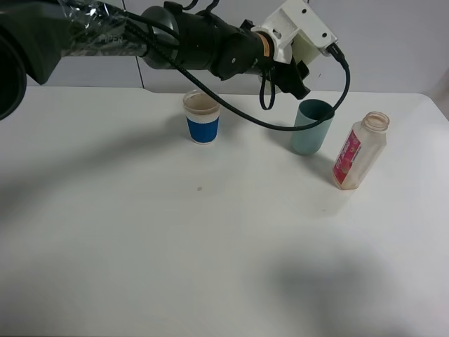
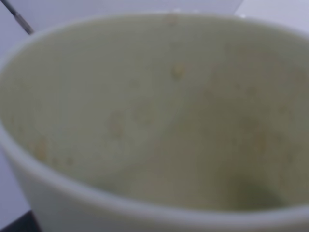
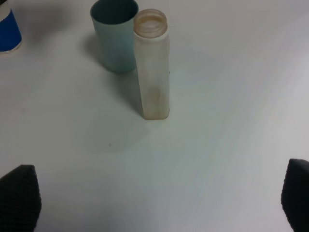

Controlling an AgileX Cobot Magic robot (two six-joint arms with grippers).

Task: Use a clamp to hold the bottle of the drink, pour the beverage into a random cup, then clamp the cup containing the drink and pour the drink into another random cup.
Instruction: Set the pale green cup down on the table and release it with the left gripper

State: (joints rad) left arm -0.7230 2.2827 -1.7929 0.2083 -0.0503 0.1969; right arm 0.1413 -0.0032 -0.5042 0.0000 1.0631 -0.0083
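Bottle stands upright on the desk, well out in front of my right pincer. It is clear of both fingertips, which sit wide apart at the edges of the right wrist view with only bare desk between them. That pincer is fully spread and holds nothing.

My left pincer reaches across the middle and hangs just above the far rim of the teal cup. The left wrist view is filled by the blurred, pale greenish inner wall of a cup, flecked with tan spots. No fingers show there, but that pincer is all but shut; I cannot tell whether it grips anything thin.

Look of the bottle: uncapped, frosted clear plastic, squarish body, round neck with a tan-stained mouth. A pink label shows in the high view. It has a faint brownish tint near the base and otherwise looks nearly empty.

Teal cup stands just beside the bottle, on the far side from my right pincer. Blue-and-white paper cup stands well apart from both, with brownish staining inside its rim.

Count: one bottle, two cups on the desk.
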